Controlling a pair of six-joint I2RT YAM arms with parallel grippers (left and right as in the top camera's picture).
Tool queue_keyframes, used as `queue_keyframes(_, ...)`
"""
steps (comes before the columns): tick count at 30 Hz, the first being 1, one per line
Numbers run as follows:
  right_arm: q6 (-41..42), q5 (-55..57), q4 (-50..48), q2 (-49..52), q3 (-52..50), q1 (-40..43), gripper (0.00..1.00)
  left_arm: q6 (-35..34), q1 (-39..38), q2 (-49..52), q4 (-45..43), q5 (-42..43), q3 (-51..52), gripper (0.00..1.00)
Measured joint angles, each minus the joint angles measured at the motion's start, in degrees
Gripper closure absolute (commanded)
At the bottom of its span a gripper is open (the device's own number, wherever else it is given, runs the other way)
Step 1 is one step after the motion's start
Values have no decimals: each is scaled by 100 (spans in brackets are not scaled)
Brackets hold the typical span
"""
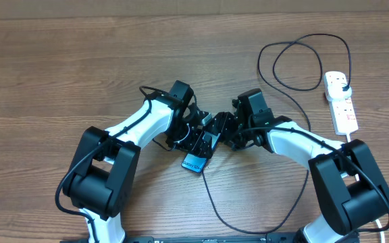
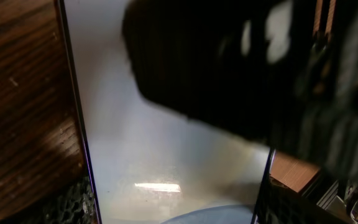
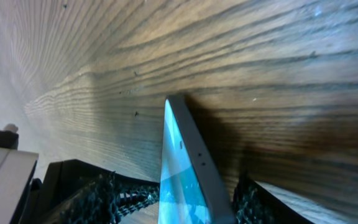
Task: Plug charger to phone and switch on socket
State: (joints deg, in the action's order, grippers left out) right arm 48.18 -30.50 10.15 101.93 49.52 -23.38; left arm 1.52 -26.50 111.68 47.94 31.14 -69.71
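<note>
On 1 brown wooden table (image 1: 59,67): 1 slim rectangular blue-screened smartphone (image 1: 194,163) at centre, 1 long thin black cable (image 1: 210,199) toward 5 o'clock, 1 white elongated power strip (image 1: 340,101) at 2 o'clock, and 2 white-and-black robot arms, left arm (image 1: 144,121) at 8 o'clock, right arm (image 1: 296,138) at 4 o'clock.

The overhead camera looks straight down from high above on the whole table (image 1: 80,67), with the arm bases at 6 o'clock and the phone (image 1: 193,163) near centre. The left wrist camera sits very close over the phone (image 2: 166,155), whose screen fills most of its frame. The right wrist camera, also close, looks along the edge of the phone (image 3: 182,168) toward the wood. All three views share the phone.
</note>
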Motion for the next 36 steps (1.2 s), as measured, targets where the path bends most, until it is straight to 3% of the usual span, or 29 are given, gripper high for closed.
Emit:
queue_keyframes(20,-7,4,234,2,0,-13,64,0,0,0,-17,0,2,18)
queue_keyframes(27,0,4,240,4,0,-13,64,0,0,0,-50,15,4,17)
queue_keyframes(36,0,48,249,15,0,-13,64,20,0,0,-98,107,4,5)
